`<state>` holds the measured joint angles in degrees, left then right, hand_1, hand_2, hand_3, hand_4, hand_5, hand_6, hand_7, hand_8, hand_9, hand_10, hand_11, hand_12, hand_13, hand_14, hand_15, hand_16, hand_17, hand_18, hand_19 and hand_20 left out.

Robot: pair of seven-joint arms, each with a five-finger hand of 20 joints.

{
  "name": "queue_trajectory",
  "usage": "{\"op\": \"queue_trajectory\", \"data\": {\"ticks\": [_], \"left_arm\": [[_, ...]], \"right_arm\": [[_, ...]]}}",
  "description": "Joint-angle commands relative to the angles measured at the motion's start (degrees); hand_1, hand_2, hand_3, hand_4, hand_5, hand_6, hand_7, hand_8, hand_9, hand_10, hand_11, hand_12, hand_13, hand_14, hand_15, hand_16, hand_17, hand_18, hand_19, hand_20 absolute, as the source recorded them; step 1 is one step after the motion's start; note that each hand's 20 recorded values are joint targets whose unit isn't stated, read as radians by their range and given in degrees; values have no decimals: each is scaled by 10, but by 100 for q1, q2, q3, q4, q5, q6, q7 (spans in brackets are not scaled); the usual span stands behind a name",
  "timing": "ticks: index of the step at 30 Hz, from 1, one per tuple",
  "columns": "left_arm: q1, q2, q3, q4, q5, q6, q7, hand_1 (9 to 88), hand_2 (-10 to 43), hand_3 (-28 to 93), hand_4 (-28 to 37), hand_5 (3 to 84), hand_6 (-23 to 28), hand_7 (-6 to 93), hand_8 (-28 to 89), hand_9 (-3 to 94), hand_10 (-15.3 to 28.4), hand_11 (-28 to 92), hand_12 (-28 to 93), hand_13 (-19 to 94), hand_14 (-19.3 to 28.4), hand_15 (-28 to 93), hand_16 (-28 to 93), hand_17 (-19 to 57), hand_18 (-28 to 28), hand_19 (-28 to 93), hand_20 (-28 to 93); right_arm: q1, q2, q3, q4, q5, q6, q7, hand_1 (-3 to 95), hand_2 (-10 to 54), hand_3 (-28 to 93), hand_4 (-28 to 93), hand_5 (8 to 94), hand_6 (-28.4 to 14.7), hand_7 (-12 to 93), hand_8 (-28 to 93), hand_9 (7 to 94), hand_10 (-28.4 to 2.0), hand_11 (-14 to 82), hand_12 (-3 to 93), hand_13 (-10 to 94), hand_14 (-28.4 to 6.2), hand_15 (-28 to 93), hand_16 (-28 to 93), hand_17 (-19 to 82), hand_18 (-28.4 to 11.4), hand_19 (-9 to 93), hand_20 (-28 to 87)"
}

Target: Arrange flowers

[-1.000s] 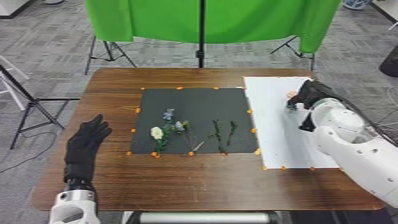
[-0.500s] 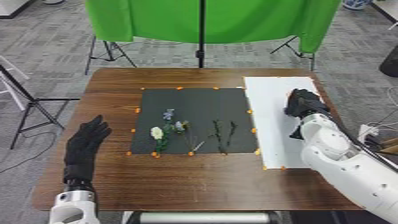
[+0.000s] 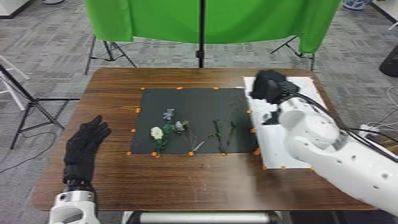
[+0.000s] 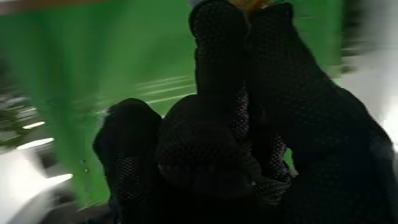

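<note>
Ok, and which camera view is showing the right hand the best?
The right wrist view, because the right hand is very near there and you can tell its fingers apart, with an orange thing at the tips. The head view shows this hand small and dark, above the far part of the white sheet.

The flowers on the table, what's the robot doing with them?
It seems to be arranging them. Its right robot hand is near the white sheet's far end, pinching something orange, too hidden to name. A white flower, a blue flower and green stems lie on the black mat. The left robot hand is open.
</note>
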<state>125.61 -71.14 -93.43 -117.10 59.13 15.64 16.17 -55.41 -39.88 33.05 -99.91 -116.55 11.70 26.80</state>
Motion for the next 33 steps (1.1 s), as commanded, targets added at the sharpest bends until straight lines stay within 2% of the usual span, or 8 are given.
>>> {"op": "queue_trajectory", "data": {"ticks": [1, 7, 18, 25, 28, 30, 33], "left_arm": [[-31, -46, 55, 71, 32, -112, -82, 206, 132, 625, -283, 428, 72, 64, -48, 389, 144, 167, 112, 288, 186, 272, -20, 40, 135, 120, 196], [-59, -44, 54, 86, 45, -131, -83, 204, 131, 628, -283, 427, 71, 63, -47, 389, 145, 168, 112, 288, 187, 272, -20, 40, 136, 121, 197], [5, -43, 49, 62, 47, -161, -122, 208, 127, 629, -283, 427, 72, 63, -47, 390, 144, 167, 112, 288, 187, 272, -20, 40, 136, 120, 196], [31, -8, 12, 50, 39, -170, -142, 212, 130, 629, -283, 427, 71, 65, -47, 390, 143, 167, 112, 288, 188, 273, -20, 40, 136, 119, 196], [-12, 8, 14, 58, 40, -173, -179, 211, 130, 630, -283, 427, 71, 64, -47, 390, 143, 167, 113, 289, 188, 273, -20, 40, 136, 119, 196], [-19, 7, 18, 59, 51, -201, -183, 210, 130, 632, -283, 427, 71, 64, -48, 389, 143, 167, 113, 289, 188, 274, -20, 40, 136, 119, 196], [-20, -18, 22, 52, 68, -223, -173, 211, 129, 634, -283, 427, 71, 65, -47, 390, 143, 167, 112, 289, 188, 274, -20, 40, 136, 120, 197]], "right_arm": [[553, -1093, -811, 262, 86, -152, -397, 597, -95, 567, -168, 806, 23, 207, 81, 937, -81, 150, 377, 937, -3, 626, 339, 703, -99, 932, 631], [486, -1162, -1008, 189, 118, -436, -400, 574, -95, 563, -159, 795, 29, 203, 74, 927, -85, 182, 357, 937, -5, 625, 342, 702, -101, 932, 632], [273, -1069, -1031, 111, 170, -741, -475, 526, -95, 536, -154, 754, 26, 182, 59, 898, -96, 242, 300, 927, -8, 625, 345, 693, -105, 932, 636], [197, -1018, -983, 113, 150, -743, -509, 480, -95, 574, -177, 740, 30, 183, 41, 886, -100, 276, 252, 922, -10, 625, 345, 686, -107, 932, 630], [177, -985, -933, 94, 137, -755, -543, 439, -95, 623, -202, 726, 33, 183, 8, 884, -101, 282, 247, 922, -9, 624, 345, 686, -108, 932, 628], [158, -938, -857, 64, 73, -849, -594, 406, -95, 657, -219, 710, 31, 187, -90, 883, -102, 284, 246, 921, -10, 624, 345, 685, -108, 932, 629], [95, -797, -527, -155, 154, -914, -573, 382, -95, 650, -228, 691, 25, 182, -105, 876, -105, 286, 247, 918, -14, 620, 344, 683, -108, 932, 626]]}}
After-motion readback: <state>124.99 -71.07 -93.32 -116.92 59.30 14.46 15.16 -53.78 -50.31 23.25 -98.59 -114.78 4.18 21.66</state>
